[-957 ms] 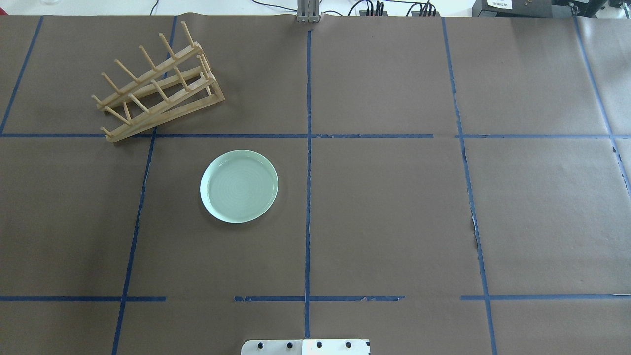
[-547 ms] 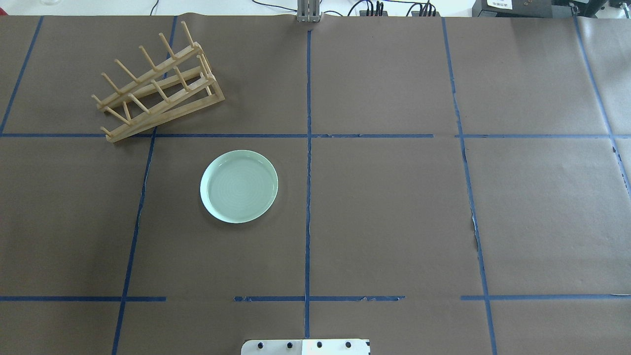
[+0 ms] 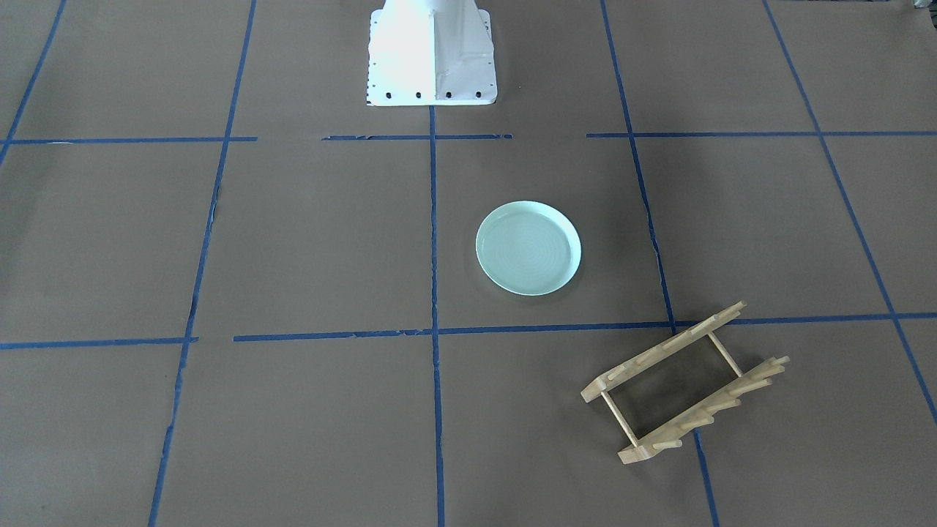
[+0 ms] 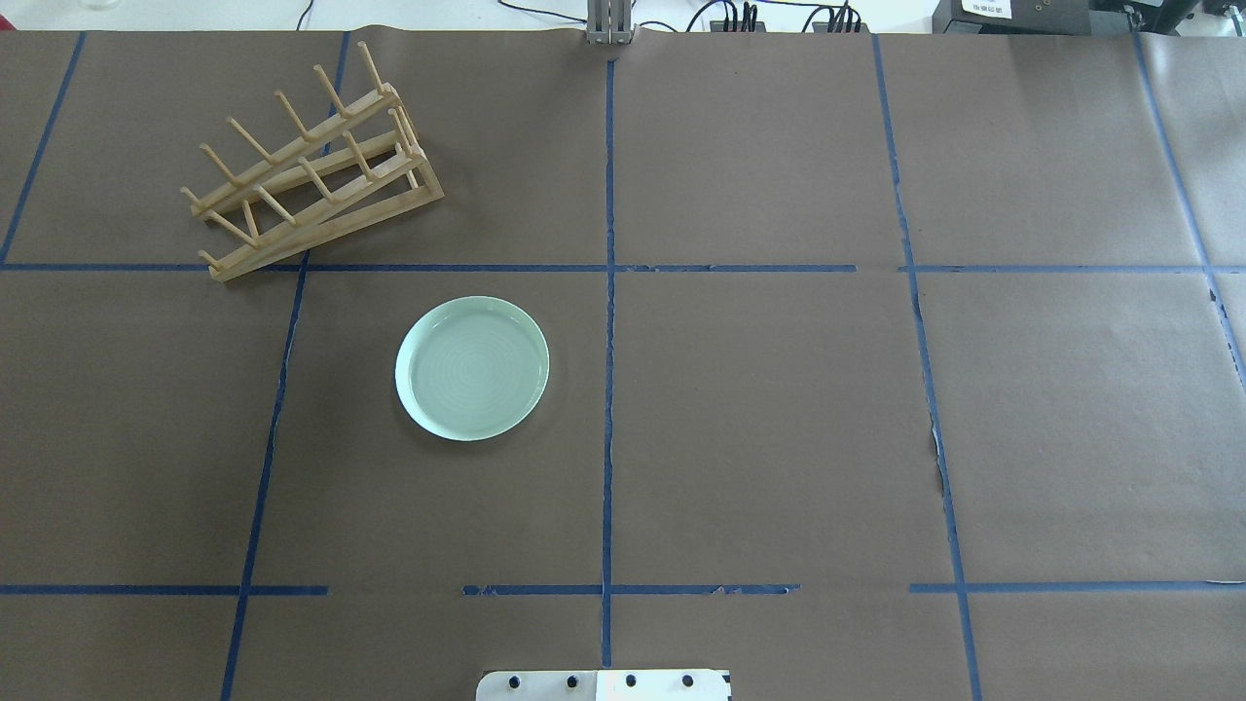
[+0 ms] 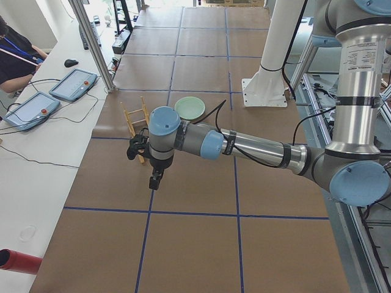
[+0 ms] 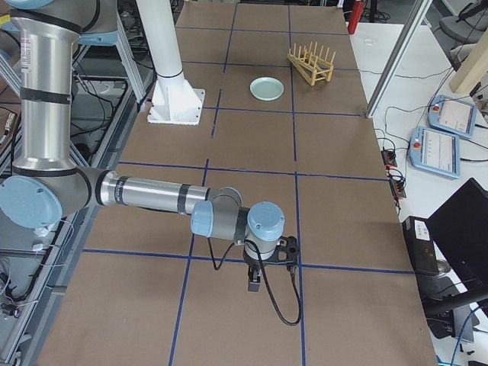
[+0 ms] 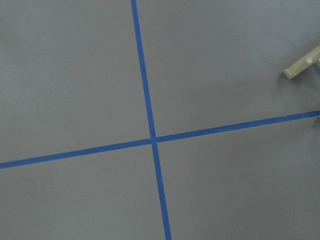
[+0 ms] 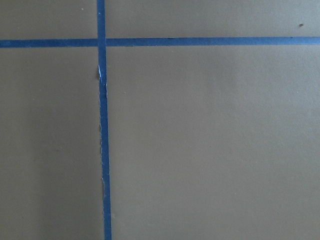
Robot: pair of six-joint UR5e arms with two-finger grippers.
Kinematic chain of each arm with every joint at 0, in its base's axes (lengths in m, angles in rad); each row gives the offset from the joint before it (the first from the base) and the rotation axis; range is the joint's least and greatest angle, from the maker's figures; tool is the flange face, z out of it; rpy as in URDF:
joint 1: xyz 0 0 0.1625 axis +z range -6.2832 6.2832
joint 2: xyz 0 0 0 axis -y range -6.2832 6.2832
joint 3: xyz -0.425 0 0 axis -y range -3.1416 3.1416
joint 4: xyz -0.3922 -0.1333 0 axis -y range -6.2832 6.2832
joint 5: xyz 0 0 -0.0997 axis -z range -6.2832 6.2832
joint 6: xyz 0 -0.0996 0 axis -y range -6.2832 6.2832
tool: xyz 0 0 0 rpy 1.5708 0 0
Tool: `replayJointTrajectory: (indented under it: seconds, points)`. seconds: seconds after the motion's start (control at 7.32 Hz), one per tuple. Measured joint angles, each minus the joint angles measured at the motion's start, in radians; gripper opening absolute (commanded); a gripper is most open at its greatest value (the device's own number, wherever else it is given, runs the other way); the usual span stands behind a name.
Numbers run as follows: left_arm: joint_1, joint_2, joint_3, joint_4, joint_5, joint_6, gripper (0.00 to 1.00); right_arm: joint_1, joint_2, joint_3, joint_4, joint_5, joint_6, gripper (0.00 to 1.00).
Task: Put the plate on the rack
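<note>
Plate (image 4: 472, 368): round, pale mint green, glossy. Low raised rim, faint concentric rings on the inner face. Lies flat, face up, on the table covering. Sits forward of the white robot base (image 4: 604, 684) and off toward the robot's left of it, well apart from it.

Rack (image 4: 311, 175): small, light wood. Two parallel side rails, each with a row of pegs, joined by two thin dowels, one near each end. Stands on its rails, pegs up. Long axis runs diagonal to the base's front edge. Farther from the base than the plate, and farther to the robot's left. Plate and rack are near each other but not touching.
</note>
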Motion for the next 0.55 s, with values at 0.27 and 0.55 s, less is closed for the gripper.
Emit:
replayJointTrajectory:
  seconds: [0.27,0.55]
  points:
    - [0.12,-0.069,-0.104,0.07,0.026,-0.189,1.0,0.0,0.0,0.0,0.0,0.0,0.0,1.0]
    - [0.284,-0.325,-0.145,0.367,0.092,-0.345,1.0,0.0,0.0,0.0,0.0,0.0,0.001,1.0]
